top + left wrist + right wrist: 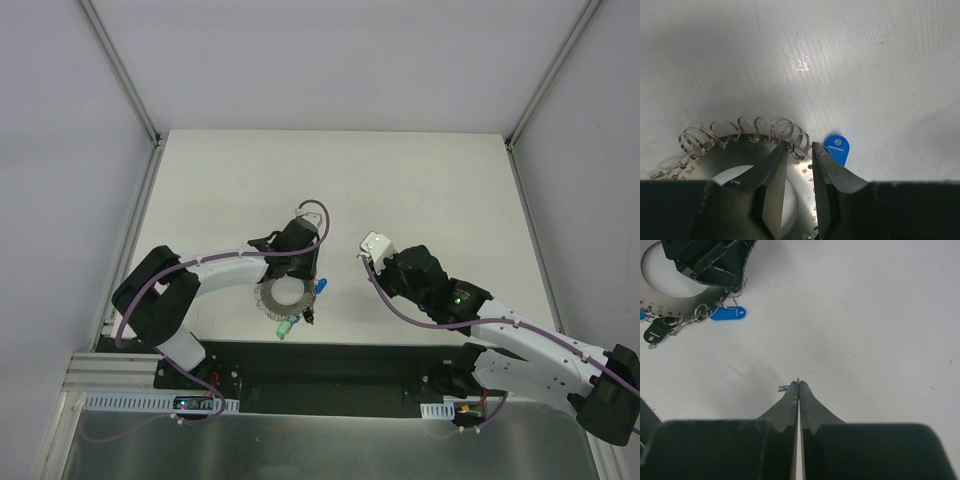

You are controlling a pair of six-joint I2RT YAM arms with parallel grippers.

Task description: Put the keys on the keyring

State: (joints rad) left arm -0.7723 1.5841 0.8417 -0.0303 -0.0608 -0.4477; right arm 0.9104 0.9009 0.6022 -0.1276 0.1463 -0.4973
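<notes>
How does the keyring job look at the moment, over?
Left pincer part open over keyring rim. Right pincer shut, apart from it. Blue key tag beside left fingertips. Nothing blocking.

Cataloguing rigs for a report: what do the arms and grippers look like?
Left arm and right arm: white links, black joints, purple cables; green light on the right. Left gripper and right gripper: dark fingers tapering to points.

One keyring (266,300) and four keys (320,286): two blue, one green, one dark.
</notes>
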